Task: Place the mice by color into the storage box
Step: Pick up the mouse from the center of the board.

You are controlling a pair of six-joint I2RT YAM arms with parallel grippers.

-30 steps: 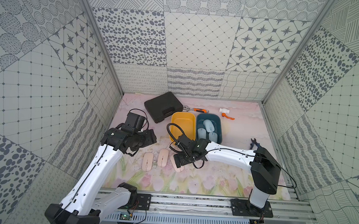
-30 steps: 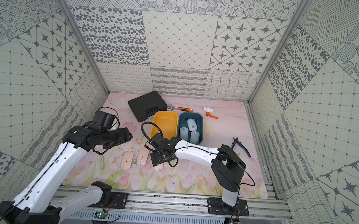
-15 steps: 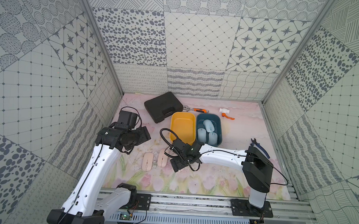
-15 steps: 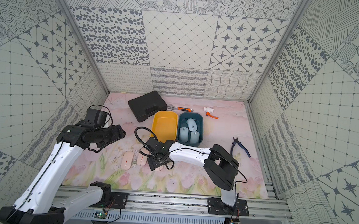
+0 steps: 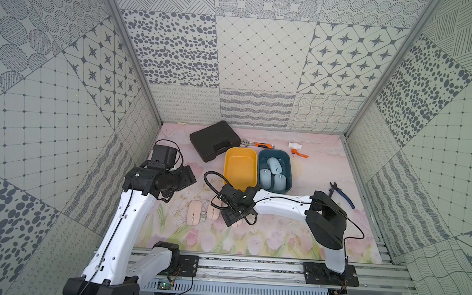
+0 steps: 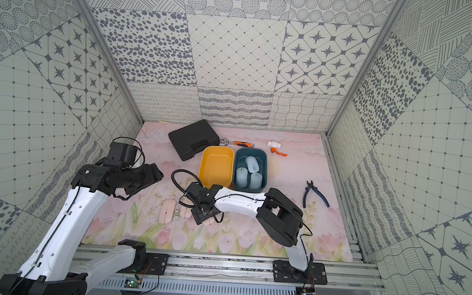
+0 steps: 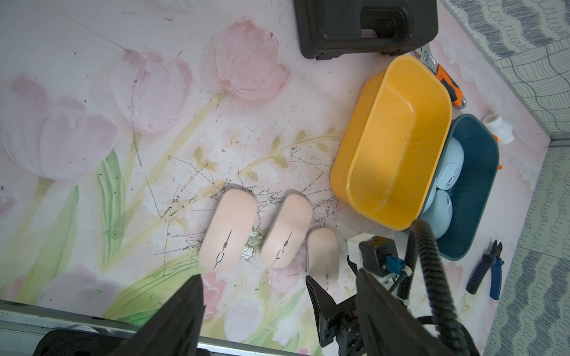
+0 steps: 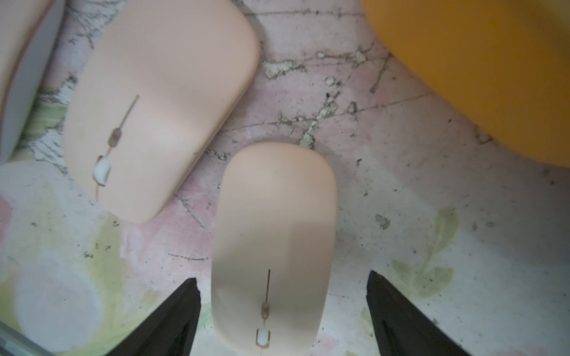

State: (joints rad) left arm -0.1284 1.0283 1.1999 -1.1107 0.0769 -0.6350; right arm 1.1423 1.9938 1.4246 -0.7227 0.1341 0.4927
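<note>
Three flat pink mice lie in a row on the floral mat: one (image 5: 193,213), a second (image 5: 213,212), and a third (image 8: 274,234) between the fingers of my right gripper (image 8: 282,276). That gripper (image 5: 232,216) is low over the mat and open, with a gap on each side of the mouse. Three light blue mice (image 5: 273,173) lie in the teal bin (image 5: 289,168). The yellow bin (image 5: 226,164) beside it holds nothing. My left gripper (image 5: 188,179) hangs open and empty, left of the bins and above the mat.
A black case (image 5: 214,139) lies behind the bins, with an orange-handled tool (image 5: 260,145) and a small white and orange part (image 5: 296,150) near the back wall. Blue-handled pliers (image 5: 340,194) lie at the right. The walls close in on three sides.
My right gripper has moved toward the front and down over the third pink mouse, and its jaws have narrowed. The left arm has drawn back to the left.
</note>
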